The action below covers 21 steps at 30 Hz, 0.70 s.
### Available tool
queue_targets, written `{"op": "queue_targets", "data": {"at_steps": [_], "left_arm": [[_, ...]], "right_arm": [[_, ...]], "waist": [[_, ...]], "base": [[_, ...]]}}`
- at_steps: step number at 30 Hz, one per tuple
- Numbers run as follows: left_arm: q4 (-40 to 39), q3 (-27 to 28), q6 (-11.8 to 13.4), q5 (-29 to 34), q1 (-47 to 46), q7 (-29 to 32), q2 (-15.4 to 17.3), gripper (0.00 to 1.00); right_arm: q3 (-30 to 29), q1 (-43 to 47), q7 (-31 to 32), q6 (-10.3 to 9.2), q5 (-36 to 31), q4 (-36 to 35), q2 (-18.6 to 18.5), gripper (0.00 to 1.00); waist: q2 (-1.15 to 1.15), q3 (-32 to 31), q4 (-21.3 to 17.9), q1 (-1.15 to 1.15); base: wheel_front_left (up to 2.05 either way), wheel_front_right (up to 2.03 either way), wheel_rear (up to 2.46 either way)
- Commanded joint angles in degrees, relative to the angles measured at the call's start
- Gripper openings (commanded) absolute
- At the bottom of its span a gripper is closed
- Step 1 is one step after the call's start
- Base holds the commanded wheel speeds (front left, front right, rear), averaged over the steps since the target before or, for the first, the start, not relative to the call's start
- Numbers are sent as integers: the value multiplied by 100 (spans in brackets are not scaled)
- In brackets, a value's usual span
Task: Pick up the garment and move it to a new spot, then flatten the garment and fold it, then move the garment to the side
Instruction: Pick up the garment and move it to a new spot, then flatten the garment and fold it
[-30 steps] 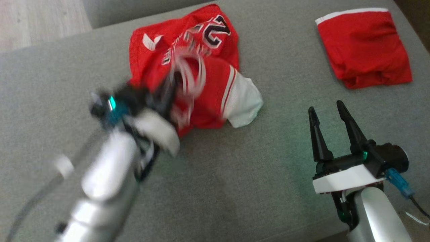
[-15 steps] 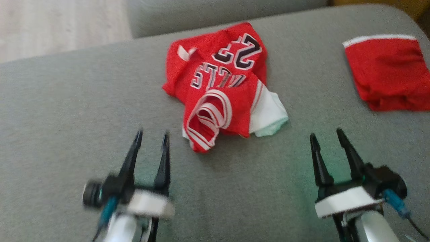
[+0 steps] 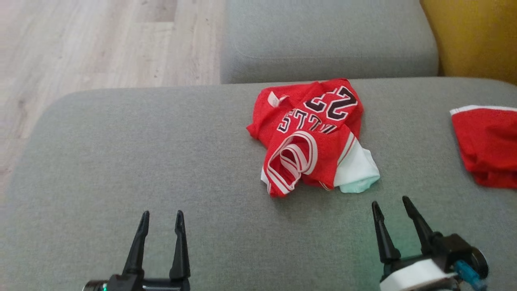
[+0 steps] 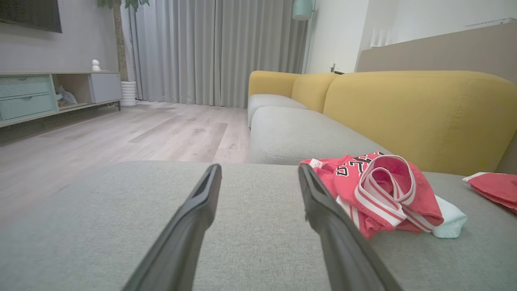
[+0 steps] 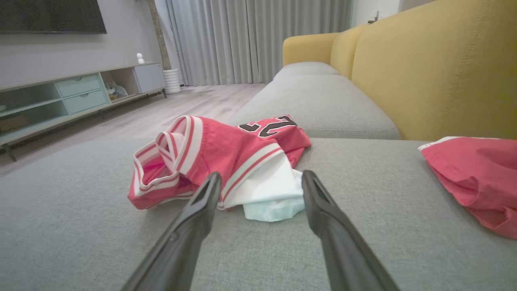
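While the dark-fingered left gripper (image 3: 162, 213) and right gripper (image 3: 389, 201) were held open and empty, the crumpled red-and-white jersey (image 3: 311, 133) was seen lying ahead, nearer the right, slightly to its left.

A: Head camera?
B: High, looking steeply down on the grey sofa seat (image 3: 141, 153).
A: Wrist cameras?
B: Low, close over the seat, looking level toward the curtains (image 4: 218, 52); all three share the jersey (image 3: 311, 133).

red cloth (image 3: 486, 145) cropped, jersey (image 3: 311, 133) lettering part-hidden
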Motion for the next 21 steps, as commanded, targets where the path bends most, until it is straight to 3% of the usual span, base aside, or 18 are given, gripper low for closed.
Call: {"op": "queue_targets", "data": {"at_steps": [1, 21], "left_arm": [[-235, 115, 33, 42, -207, -54, -40, 100], [-120, -34, 66, 66, -70, -54, -42, 100]], "right_arm": [[125, -82, -21, -4, -20, -184, -16, 100], [117, 120, -21, -4, 38, -357, -14, 100]], "waist": [[-1, -63, 65, 2], [-1, -153, -10, 2]], "base": [[0, 0, 0], [0, 0, 0]]}}
